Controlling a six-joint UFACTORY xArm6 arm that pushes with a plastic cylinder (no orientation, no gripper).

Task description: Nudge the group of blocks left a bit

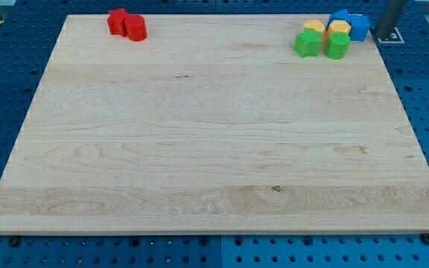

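A group of blocks sits at the view's top right corner of the wooden board (pixel 214 149). It has a green star-like block (pixel 307 43), a green rounded block (pixel 337 45), two yellow blocks (pixel 313 27) (pixel 339 28) behind them, and two blue blocks (pixel 358 27) (pixel 341 16) at the back right. The blocks touch or nearly touch each other. My tip (pixel 383 35) is just off the board's right edge, a short way to the right of the blue blocks and apart from them.
Two red blocks (pixel 116 20) (pixel 135 27) sit together at the board's top left corner. A blue perforated table (pixel 6 89) surrounds the board on all sides.
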